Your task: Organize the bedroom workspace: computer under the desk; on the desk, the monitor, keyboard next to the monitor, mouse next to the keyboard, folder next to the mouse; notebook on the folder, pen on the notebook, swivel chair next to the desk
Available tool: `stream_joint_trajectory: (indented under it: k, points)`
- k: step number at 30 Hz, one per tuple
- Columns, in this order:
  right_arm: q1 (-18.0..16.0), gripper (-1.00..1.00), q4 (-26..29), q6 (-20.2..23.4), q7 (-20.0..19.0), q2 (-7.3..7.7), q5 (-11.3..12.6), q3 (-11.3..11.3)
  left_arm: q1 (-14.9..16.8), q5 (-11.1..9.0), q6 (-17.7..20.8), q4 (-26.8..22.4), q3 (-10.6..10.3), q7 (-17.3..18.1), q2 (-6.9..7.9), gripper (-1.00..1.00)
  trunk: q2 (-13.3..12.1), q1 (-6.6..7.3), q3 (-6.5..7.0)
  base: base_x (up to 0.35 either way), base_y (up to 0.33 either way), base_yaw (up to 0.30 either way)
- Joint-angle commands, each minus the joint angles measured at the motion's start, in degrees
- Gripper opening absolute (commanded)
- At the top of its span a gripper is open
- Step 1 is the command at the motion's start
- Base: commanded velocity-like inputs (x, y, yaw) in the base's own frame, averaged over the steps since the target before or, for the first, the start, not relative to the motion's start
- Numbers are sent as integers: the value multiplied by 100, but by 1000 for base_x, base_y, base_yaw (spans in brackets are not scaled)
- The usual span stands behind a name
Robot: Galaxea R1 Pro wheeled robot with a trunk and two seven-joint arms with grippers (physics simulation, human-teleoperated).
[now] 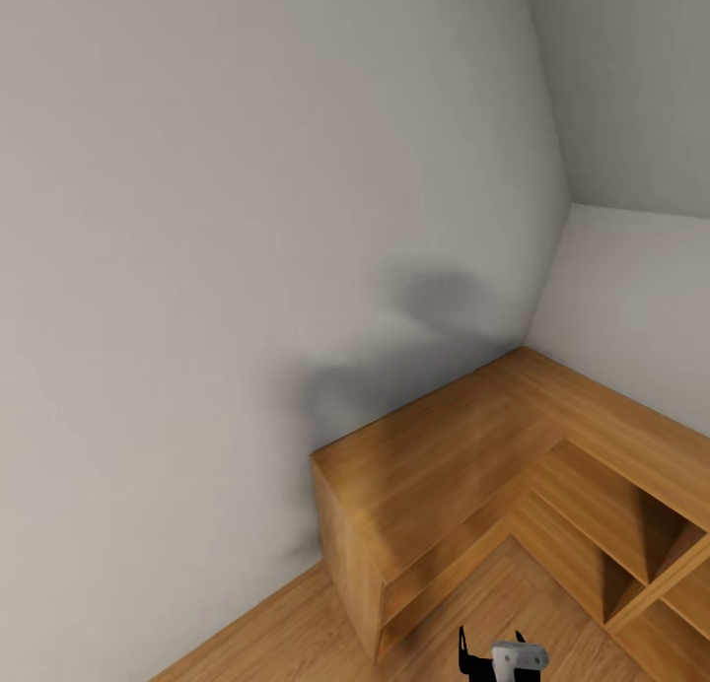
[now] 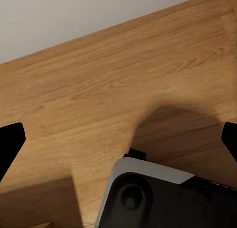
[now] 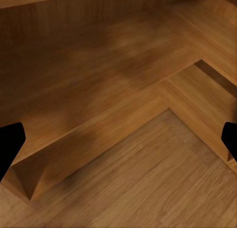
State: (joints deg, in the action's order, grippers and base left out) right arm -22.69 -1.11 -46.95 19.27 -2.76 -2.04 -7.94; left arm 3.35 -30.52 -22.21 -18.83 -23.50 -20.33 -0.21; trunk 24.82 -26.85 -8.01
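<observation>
A: From the head camera we are facing a corner of the bedroom, where pale grey walls (image 1: pixel 197 219) are meeting. A low L-shaped light wood shelf unit (image 1: pixel 444 465) is filling that corner, its long arm running along the right-hand wall with open compartments below. The light wood plank floor (image 1: pixel 266 633) is showing in front of it.

B: At the bottom edge we are seeing a small black-and-white part of our own arm (image 1: pixel 503 657). We cannot tell which arm it is.

A: In the left wrist camera we are looking down at the plank floor (image 2: pixel 98 89) beside a pale wall, with our grey and black base (image 2: pixel 163 198) below. The left gripper (image 2: pixel 118 139) is standing with its black fingertips (image 2: pixel 10 141) wide apart, nothing between them.

B: In the right wrist camera we are looking into the wooden shelf unit (image 3: pixel 98 65). The right gripper (image 3: pixel 118 139) is likewise spread, its fingertips (image 3: pixel 10 139) at opposite edges, holding nothing.
</observation>
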Motion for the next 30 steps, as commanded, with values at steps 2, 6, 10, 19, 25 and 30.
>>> stream_joint_trajectory:
  k: [2, 6, 10, 19, 25, 30]
  points:
    - [-8, 100, -12, -7, 62, -3, -23, -41, 3, -33, -20, -1, -49, -41, 3, 100, 11, -3, -11, 0, 0, -3]
    - [-7, 100, -12, -7, 67, -4, -23, -41, 3, -33, -20, 0, -49, -41, 3, 100, 11, -3, -11, 0, 0, -1]
    - [-7, 100, -12, -7, 68, -5, -24, -41, 5, -33, -20, 2, -49, -42, 3, 100, 11, -3, -11, 0, 0, 0]
    - [-7, 100, -12, -7, 68, -7, -25, -41, 5, -33, -20, 2, -49, -41, 3, 100, 11, -3, -11, 0, 0, 0]
    - [-7, 100, -15, -7, 67, -7, -25, -41, 6, -33, -20, 2, -49, -41, 3, 100, 11, -3, -11, 0, 0, 0]
    - [-7, 100, -13, -7, 61, 0, -29, -37, 6, -33, -20, 2, -47, -41, 3, 100, 11, -3, -11, 0, 0, -23]
